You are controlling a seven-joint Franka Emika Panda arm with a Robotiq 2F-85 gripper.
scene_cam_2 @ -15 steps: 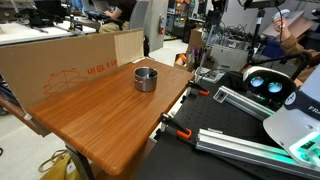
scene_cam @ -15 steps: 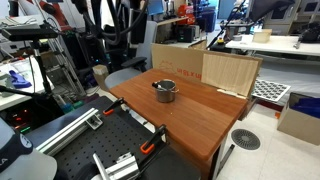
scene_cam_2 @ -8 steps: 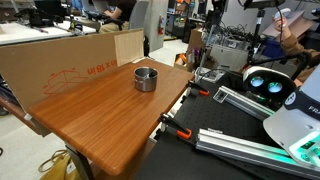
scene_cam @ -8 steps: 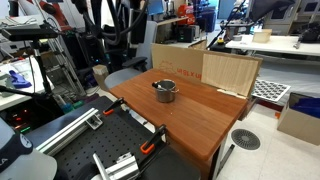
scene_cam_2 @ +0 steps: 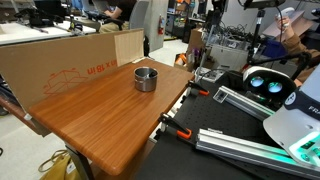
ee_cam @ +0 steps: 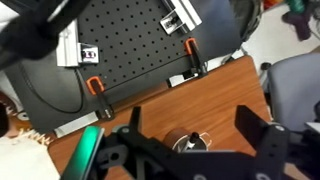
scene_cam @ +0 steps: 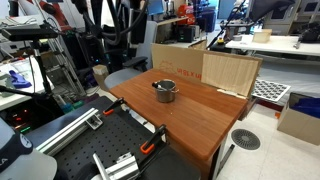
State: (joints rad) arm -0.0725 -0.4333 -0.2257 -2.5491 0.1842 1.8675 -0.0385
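Observation:
A small metal pot (scene_cam: 165,90) (scene_cam_2: 146,78) stands on the wooden table (scene_cam: 205,120) (scene_cam_2: 95,120) in both exterior views, between the cardboard and the black board. In the wrist view the pot (ee_cam: 187,143) shows low down, partly hidden by the gripper body, with a dark handle inside its rim. My gripper (ee_cam: 195,125) hangs well above it, open, its two dark fingers (ee_cam: 255,125) wide apart with nothing between them. Both exterior views show the gripper high up, hard to make out.
Cardboard sheets (scene_cam: 230,70) (scene_cam_2: 60,65) stand along the table's far side. A black perforated board (ee_cam: 130,45) (scene_cam: 110,150) with orange clamps (ee_cam: 190,50) and silver rails borders the table. A grey chair (ee_cam: 295,85), lab shelving and people fill the surroundings.

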